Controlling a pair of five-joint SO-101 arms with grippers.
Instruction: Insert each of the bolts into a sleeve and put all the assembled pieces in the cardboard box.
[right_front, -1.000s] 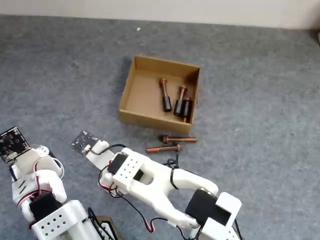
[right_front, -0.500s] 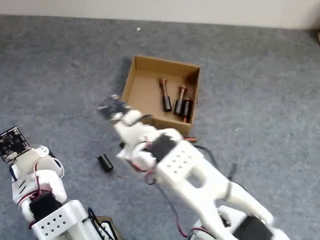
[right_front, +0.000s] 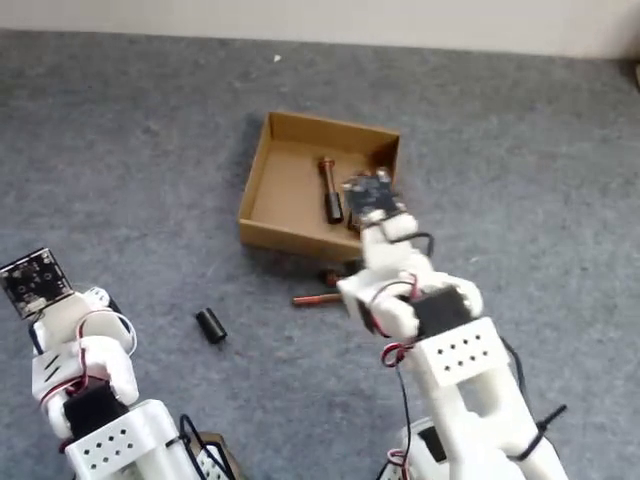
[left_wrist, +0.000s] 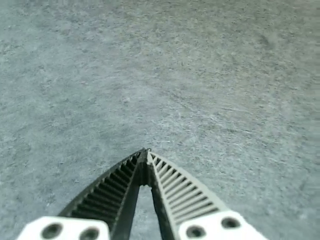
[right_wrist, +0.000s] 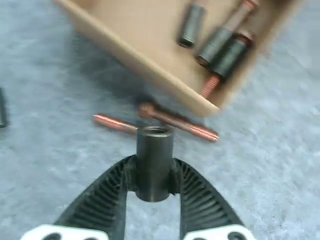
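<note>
right gripper (right_wrist: 154, 171): clamps sleeve (right_wrist: 155, 145) | left gripper (left_wrist: 146, 154): closed | bolts (right_wrist: 181, 123): seemingly two, beside cardboard box (right_wrist: 127, 56)

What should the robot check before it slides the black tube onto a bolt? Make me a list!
1. Sleeve gripped by the right gripper: ok.
2. Sleeve's open end points away from the gripper: ok.
3. A bolt and a second bolt lie beside the cardboard box: ok.
4. Bolts lie apart: cannot tell, the sleeve hides where they meet.
5. Left gripper empty to help: ok.
6. Spare sleeve ready for the other bolt: ok.
</note>
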